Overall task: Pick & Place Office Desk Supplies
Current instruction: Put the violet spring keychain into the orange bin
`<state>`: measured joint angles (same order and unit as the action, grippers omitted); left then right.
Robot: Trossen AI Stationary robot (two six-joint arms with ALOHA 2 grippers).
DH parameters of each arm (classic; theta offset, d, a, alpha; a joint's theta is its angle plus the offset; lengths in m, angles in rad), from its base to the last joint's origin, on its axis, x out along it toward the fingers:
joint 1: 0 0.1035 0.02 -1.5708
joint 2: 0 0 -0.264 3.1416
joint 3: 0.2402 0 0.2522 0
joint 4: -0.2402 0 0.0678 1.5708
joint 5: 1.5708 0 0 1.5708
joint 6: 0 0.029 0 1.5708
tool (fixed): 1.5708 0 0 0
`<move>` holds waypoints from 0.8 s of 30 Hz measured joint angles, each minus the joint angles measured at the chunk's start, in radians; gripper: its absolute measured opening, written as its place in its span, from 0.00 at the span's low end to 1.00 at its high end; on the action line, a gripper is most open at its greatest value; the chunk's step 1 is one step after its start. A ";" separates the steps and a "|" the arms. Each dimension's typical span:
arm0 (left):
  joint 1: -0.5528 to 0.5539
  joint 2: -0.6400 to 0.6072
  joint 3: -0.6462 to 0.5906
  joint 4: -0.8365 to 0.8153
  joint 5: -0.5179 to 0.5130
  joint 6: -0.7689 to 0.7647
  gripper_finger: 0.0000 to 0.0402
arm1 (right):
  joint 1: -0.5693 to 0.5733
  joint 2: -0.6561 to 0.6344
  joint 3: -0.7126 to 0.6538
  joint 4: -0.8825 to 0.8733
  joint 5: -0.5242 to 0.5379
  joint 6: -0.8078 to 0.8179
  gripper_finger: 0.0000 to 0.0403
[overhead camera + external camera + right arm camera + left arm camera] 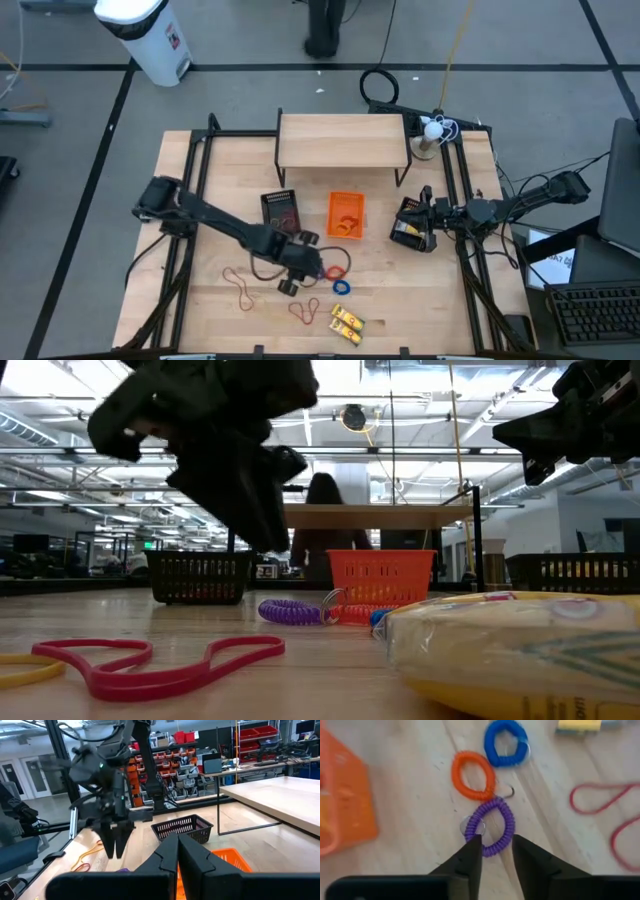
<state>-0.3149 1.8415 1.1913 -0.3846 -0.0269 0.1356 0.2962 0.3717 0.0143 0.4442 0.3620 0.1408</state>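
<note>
On the pale wood worktop we see a purple coiled ring, an orange ring and a blue ring. We note red rubber bands, one pink-red band in the low view, and yellow packets. One basket is bright orange, another basket black mesh. Both arms and the left end effector look black.
</note>
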 joint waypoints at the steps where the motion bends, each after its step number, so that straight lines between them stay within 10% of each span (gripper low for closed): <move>1: 0.000 0.023 0.022 -0.029 0.000 0.018 0.30 | 0.000 0.000 0.000 0.000 0.000 0.000 0.01; 11: -0.007 0.151 0.125 -0.119 0.000 0.121 0.40 | 0.000 0.000 0.000 -0.008 -0.002 0.000 0.01; 24: 0.001 0.217 0.131 -0.098 0.052 0.081 0.27 | 0.000 0.000 0.000 -0.005 -0.027 -0.003 0.01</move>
<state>-0.3140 2.0585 1.3220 -0.4825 0.0254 0.2161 0.2964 0.3716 0.0143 0.4390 0.3354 0.1375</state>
